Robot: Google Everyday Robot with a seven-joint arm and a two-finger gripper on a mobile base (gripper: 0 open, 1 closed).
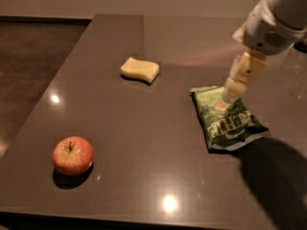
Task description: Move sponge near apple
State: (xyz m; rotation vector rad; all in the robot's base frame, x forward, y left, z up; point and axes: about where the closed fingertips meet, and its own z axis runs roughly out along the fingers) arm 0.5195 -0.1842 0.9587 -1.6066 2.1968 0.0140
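The pale yellow sponge (139,70) lies on the dark table (144,143), toward the back and left of centre. The red apple (73,155) with yellow patches and a short stem stands near the front left corner, well apart from the sponge. My gripper (234,86) comes in from the upper right on a white arm; its cream fingers hang over the top end of the green snack bag, well to the right of the sponge and holding nothing that I can see.
A green crinkled snack bag (226,123) lies on the right half of the table, under the gripper. The table's left edge runs diagonally beside a dark floor (33,71). The arm's shadow falls at the front right.
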